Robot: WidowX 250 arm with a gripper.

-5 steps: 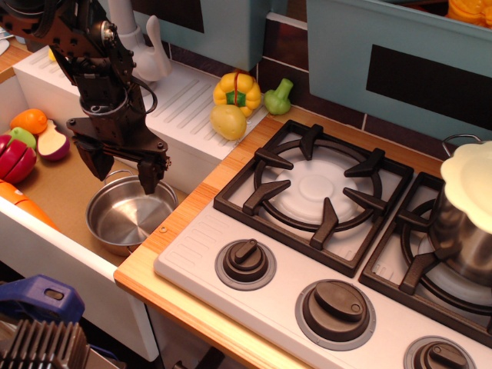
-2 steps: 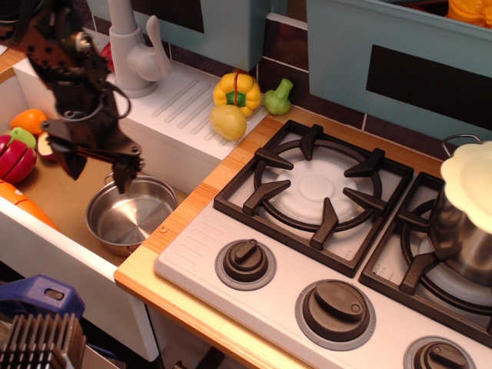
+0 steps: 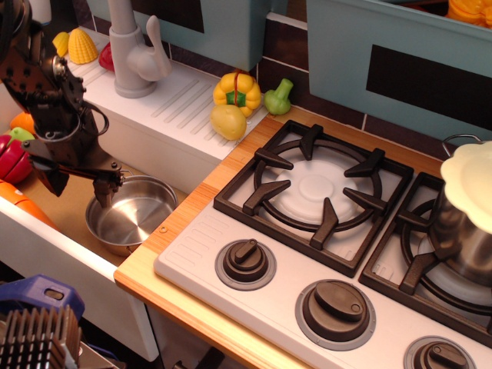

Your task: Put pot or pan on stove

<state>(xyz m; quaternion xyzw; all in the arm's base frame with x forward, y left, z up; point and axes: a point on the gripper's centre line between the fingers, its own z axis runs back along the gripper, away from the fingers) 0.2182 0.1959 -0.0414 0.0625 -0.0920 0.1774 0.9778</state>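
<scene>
The small shiny steel pot (image 3: 132, 215) sits in the sink basin, left of the stove. The stove (image 3: 338, 246) has a grey-white top, black grates and dark knobs along the front; its left burner (image 3: 311, 188) is bare. My gripper (image 3: 77, 187) is open and empty, fingers pointing down. Its right finger (image 3: 104, 192) hangs at the pot's left rim, its left finger (image 3: 54, 183) is outside the pot to the left.
A taller steel pot with a cream lid (image 3: 469, 215) stands on the right burner. A white faucet (image 3: 132, 54), yellow pepper (image 3: 237, 91), potato (image 3: 228, 121) and green vegetable (image 3: 278, 98) sit on the sink ledge. Toy fruit (image 3: 15, 157) lies in the sink's left.
My gripper has moved left, from above the pot's back rim to its left edge, staying open. The pot has not moved.
</scene>
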